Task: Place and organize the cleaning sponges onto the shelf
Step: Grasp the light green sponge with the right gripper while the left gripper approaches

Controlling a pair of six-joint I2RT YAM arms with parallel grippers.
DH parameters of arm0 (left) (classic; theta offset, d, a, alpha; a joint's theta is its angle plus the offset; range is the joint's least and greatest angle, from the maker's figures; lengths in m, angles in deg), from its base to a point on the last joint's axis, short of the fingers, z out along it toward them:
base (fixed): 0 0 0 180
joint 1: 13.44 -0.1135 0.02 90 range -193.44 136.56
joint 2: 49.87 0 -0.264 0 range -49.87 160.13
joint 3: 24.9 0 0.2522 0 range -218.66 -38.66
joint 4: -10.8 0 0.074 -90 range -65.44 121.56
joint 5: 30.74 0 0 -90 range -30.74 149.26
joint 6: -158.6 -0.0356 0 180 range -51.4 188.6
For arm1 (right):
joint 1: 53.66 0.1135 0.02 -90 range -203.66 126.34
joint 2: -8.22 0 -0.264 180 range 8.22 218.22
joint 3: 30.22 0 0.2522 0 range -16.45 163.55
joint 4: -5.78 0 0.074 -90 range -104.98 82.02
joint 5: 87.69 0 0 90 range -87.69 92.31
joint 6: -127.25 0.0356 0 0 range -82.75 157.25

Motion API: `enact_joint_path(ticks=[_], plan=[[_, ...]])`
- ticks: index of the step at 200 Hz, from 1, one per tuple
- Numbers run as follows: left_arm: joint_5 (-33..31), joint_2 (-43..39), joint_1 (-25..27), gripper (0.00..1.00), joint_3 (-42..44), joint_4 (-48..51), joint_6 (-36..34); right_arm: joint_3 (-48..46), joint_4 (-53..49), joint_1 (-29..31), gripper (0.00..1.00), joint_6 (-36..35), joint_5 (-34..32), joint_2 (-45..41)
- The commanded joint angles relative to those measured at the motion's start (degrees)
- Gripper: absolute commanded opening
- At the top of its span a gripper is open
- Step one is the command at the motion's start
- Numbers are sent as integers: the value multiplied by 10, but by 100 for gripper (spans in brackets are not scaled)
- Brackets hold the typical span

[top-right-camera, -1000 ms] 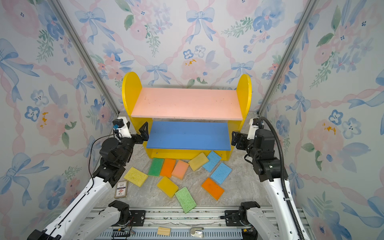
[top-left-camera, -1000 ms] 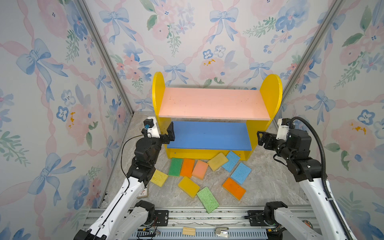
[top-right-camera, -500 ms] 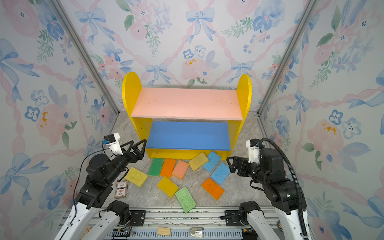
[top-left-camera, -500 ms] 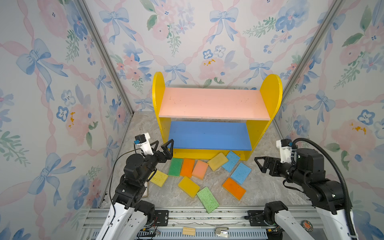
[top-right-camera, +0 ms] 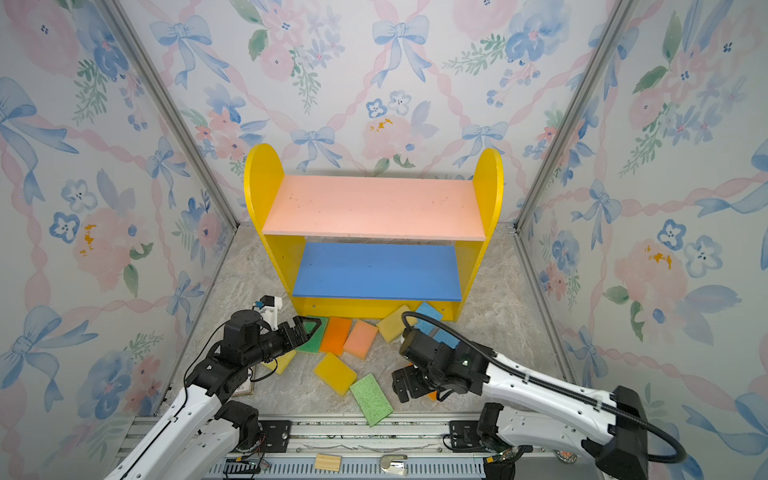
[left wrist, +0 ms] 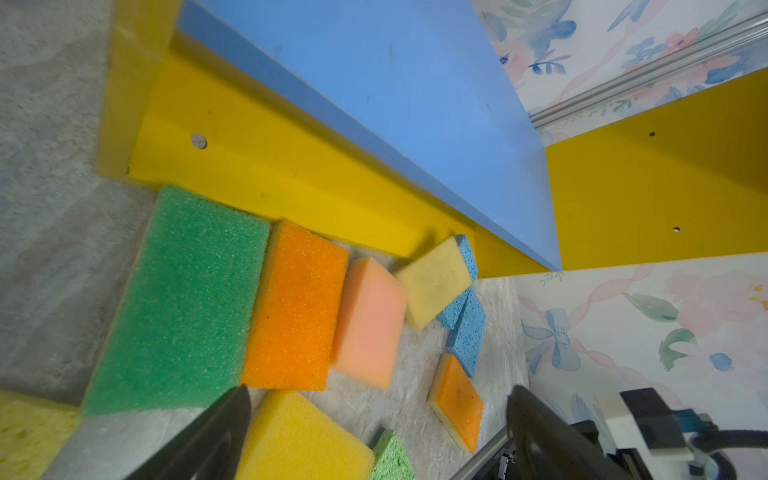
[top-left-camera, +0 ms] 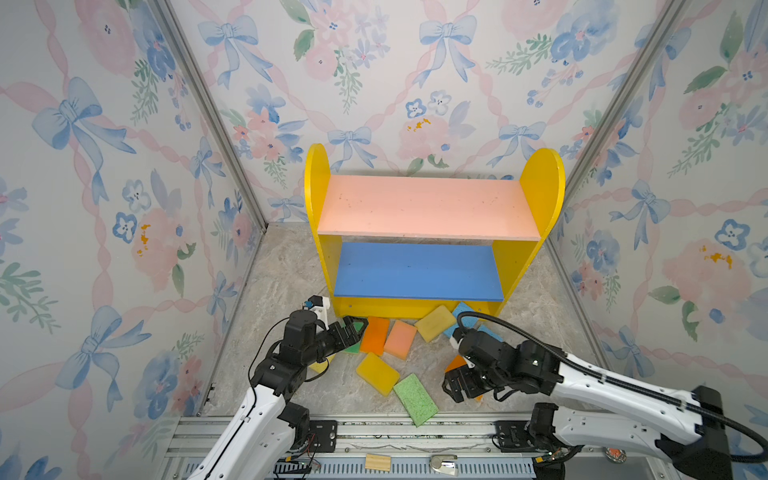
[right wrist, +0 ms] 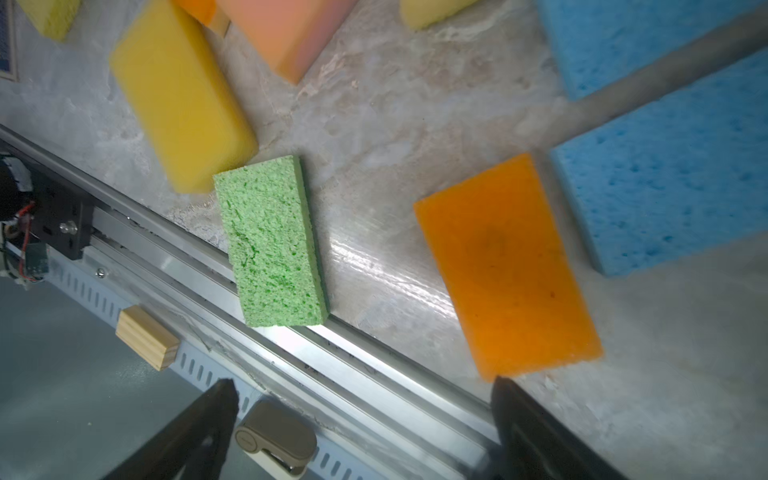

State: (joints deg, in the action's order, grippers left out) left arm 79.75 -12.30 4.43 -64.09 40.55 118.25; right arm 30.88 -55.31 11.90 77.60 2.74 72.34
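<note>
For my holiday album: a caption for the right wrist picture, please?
Open jaws over a marbled tabletop strewn with an orange sponge, a green sponge, a yellow sponge and blue sponges.

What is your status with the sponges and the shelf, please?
Left gripper open, at the dark green sponge. Right gripper open, beside the front orange sponge. Shelf bare, sponges all on the floor. Nothing blocks the shelf.

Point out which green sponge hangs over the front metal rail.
The light green, coarse-pored sponge beside the yellow one; its near end overhangs the rail. The darker green sponge lies back against the shelf base.
</note>
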Motion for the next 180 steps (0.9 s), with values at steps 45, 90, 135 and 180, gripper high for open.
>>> enact_joint_path(ticks=[45, 90, 135, 180], plan=[[8, -13, 0, 98, -10, 19, -13, 81, 128, 91, 97, 0, -22, 232], [13, -12, -4, 98, -9, 20, -19, 95, 141, 115, 97, 5, -22, 277], [21, -19, -13, 98, -6, 21, -19, 79, 150, 122, 97, 13, -26, 300], [24, -28, -17, 98, 3, 21, -12, 73, 140, 121, 97, 15, -52, 317]])
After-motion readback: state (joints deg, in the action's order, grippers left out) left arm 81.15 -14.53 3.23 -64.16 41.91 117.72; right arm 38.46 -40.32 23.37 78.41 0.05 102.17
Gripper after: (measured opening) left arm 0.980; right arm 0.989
